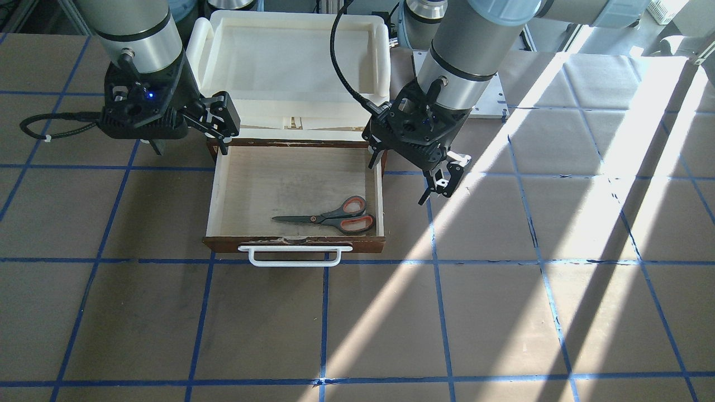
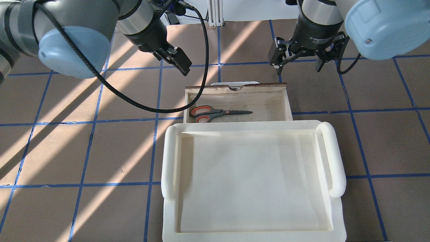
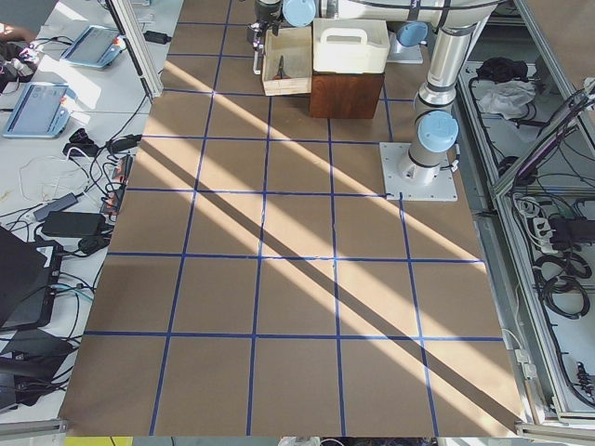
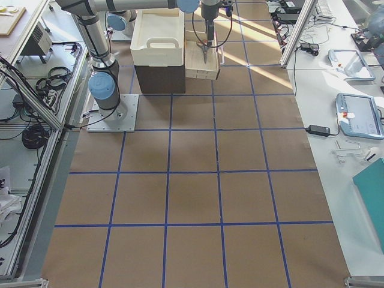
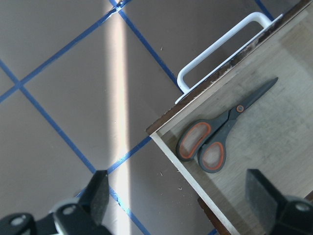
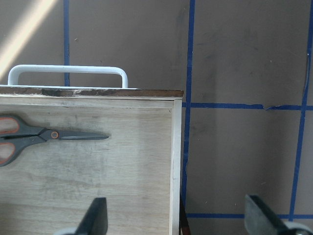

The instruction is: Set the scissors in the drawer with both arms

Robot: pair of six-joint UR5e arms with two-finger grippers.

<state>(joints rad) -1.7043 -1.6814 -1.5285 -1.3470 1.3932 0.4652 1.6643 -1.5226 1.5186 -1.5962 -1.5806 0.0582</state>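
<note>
Drawer (image 1: 268,178) rear is hidden under the cream plastic tray (image 2: 169,158). Side views are too small for detail. Right wrist view cuts off the scissor loops.

Scissors (image 1: 327,218) lie flat in the drawer, in the front corner on robot's left. Slim metal blades closed, pointing to robot's right; grey handles with orange-red lining.

Drawer has a pale scuffed wood floor, dark reddish front and white bar handle (image 1: 295,255). It opens toward the operators' edge of the brown, blue-taped desk (image 1: 503,312).

Left gripper (image 1: 442,181) is spread wide and empty, above the drawer's left wall. Right gripper (image 2: 298,65) is wide and empty, above the right wall. A black braided cable (image 2: 144,106) crosses the overhead view beside the drawer.
</note>
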